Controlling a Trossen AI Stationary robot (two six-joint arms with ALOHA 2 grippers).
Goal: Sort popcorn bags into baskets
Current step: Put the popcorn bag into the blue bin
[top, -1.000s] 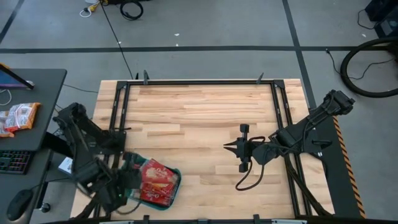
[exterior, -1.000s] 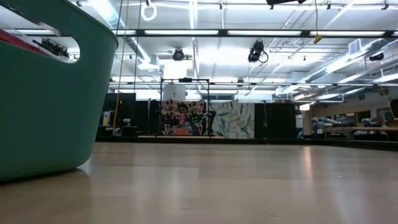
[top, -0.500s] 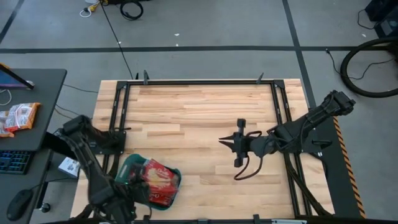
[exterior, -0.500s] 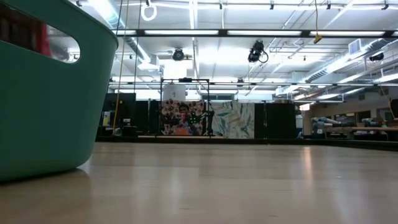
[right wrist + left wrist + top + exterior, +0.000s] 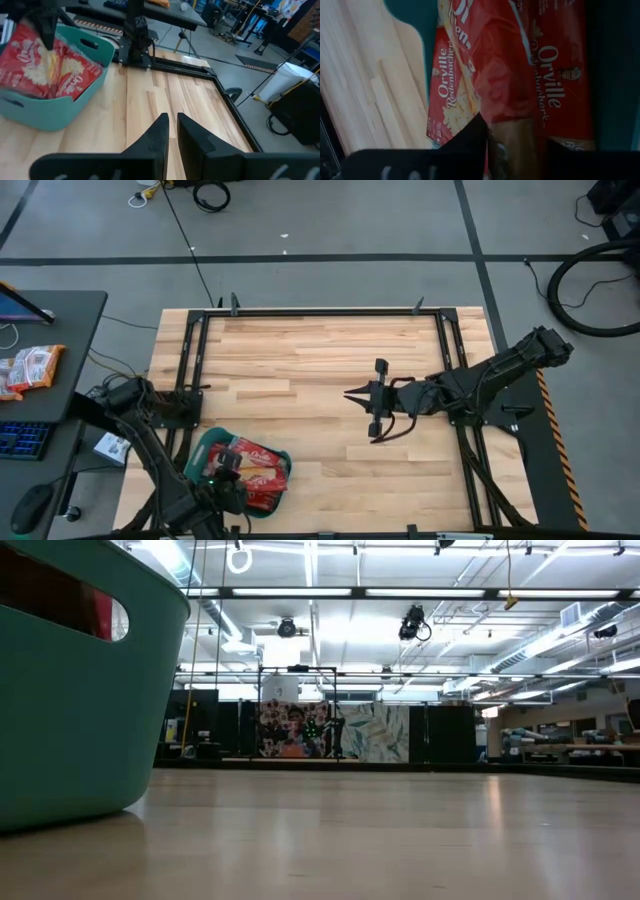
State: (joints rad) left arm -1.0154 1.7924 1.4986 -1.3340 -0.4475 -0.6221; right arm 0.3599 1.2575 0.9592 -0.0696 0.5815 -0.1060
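Note:
The teal basket (image 5: 203,450) (image 5: 70,720) (image 5: 45,115) stands at the table's near-left corner. Several red popcorn bags (image 5: 258,468) (image 5: 452,95) (image 5: 75,75) lie in it. One bag (image 5: 27,65) stands tilted with its upper part above the rim; red shows through the basket's handle hole (image 5: 60,605). My left gripper (image 5: 222,480) (image 5: 515,135) (image 5: 46,35) is over the basket's near-left part, shut on that bag. My right gripper (image 5: 350,397) (image 5: 172,120) hovers slightly open over bare wood right of centre, pointing toward the basket. My left gripper pinches one popcorn bag by its upper edge (image 5: 47,46) between the two fingers, coming from above. The bag reaches back between the fingers (image 5: 512,135). It sits tilted, its lower part down among the other bags in the basket.
A desk left of the table carries an orange-and-white packet (image 5: 30,365) and a keyboard. Black frame rails (image 5: 195,350) run along the table's left, far and right sides. A cable loop (image 5: 395,435) hangs under my right arm. Bare wood (image 5: 300,360) fills the middle and far part.
My left gripper has moved from the basket's left side toward the near edge and right, in over the basket, and the red bag now fills the handle hole in the low view. My right gripper has moved left and toward the far edge.

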